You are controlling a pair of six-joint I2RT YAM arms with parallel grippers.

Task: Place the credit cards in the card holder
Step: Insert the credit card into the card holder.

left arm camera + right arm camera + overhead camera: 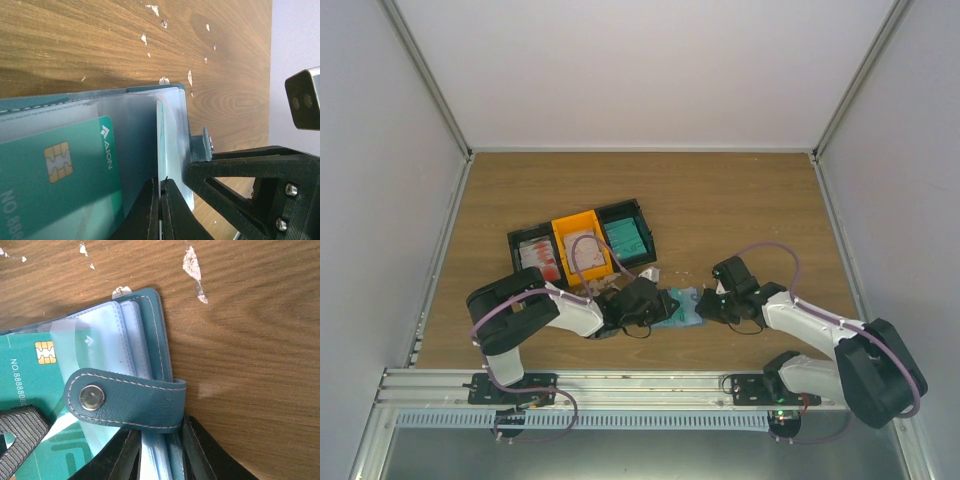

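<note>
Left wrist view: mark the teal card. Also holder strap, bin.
teal card (75, 200), left wrist view, printed face.
card holder (135, 402), right wrist view, snap strap.
bin (575, 217), top view, far rim.

Left fingers (144, 217), right fingers (202, 458) pinched.

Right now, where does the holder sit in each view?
Top: holder low centre, just below the bin.
Left wrist: holder fills the lower left, sleeves open.
Right wrist: holder fills the left, strap lying across.
Shared: the teal chip card partly under its sleeve, both wrist views.
</note>
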